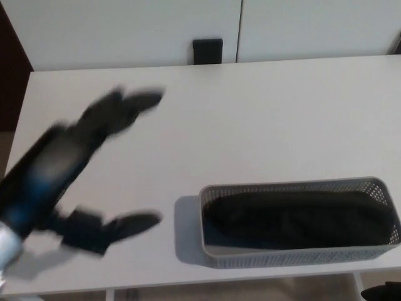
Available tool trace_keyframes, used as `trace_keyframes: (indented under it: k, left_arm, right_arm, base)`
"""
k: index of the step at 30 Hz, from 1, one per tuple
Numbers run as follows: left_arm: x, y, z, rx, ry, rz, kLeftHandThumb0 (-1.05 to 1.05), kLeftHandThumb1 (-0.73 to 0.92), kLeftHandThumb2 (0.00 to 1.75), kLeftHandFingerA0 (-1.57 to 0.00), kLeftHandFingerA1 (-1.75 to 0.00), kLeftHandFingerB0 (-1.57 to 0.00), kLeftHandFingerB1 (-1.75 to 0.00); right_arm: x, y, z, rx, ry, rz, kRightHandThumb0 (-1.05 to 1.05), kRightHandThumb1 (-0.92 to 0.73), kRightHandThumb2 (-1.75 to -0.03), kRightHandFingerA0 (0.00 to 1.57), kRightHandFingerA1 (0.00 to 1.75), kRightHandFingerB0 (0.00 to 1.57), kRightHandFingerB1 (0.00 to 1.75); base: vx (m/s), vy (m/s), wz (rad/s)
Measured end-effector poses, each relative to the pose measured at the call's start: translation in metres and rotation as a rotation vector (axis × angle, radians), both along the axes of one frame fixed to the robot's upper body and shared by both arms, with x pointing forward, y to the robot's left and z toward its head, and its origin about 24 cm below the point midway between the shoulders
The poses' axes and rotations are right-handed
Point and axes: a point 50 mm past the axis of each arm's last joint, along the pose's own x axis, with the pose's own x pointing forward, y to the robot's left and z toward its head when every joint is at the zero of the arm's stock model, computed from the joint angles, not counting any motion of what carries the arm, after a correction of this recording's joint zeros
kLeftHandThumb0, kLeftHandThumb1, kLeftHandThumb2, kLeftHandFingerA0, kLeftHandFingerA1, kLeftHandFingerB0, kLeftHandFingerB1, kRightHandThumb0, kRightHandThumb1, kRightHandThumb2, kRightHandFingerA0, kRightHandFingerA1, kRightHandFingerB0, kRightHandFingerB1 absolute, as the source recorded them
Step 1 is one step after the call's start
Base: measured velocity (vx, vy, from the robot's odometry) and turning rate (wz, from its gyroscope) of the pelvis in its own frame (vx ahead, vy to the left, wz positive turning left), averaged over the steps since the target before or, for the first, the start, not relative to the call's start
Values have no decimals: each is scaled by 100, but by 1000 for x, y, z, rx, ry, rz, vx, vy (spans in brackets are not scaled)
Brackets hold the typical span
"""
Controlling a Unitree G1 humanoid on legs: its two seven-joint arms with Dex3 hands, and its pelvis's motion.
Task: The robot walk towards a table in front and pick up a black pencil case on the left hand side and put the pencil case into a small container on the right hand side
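Only one view was given, shot from the robot's head and aimed steeply down and forward at the white table [269, 113]. The tabletop was seen fairly close up, filling most of the frame, with its near edge cut along the bottom. The far edge was caught near the top, where the pale wall panels [125, 31] were taken in across the upper strip. The grey mesh basket [294, 257] was framed at lower right, right by the camera. No second view was supplied, so nothing was shared.
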Motion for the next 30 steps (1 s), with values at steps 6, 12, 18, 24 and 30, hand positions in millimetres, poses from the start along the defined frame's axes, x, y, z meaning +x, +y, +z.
trace_keyframes:
  k: [6, 12, 18, 24, 30]
  left_arm:
    - [-45, 39, -53, -68, 365, 82, -54, 48, 55, -18, -33, -16, -26]
    - [-91, 64, -78, -141, 608, 128, -53, 40, 65, -15, -40, -13, -34]
    - [-126, 80, -86, -227, 751, 111, -46, 48, 55, -20, -35, -18, -27]
    - [-142, 89, -104, -323, 841, 61, -27, 37, 92, -10, -52, -8, -51]
    - [-126, 88, -149, -459, 858, 144, -28, 43, 93, -1, -51, 0, -49]
  right_arm:
    - [-16, -4, -8, -4, 50, -20, -36, -63, -59, 66, 43, 58, 40]
    - [-31, -6, -14, -5, 93, -36, -35, -62, -59, 66, 44, 58, 40]
    - [-41, -8, -17, -6, 117, -49, -37, -63, -59, 67, 43, 59, 40]
    - [-43, -11, -17, -9, 110, -68, -37, -63, -59, 68, 44, 57, 39]
    - [-45, -12, -18, -12, 107, -73, -36, -63, -59, 65, 42, 56, 39]
  base:
    - [0, 0, 0]
    - [0, 0, 0]
    - [0, 0, 0]
    - [0, 0, 0]
    - [0, 0, 0]
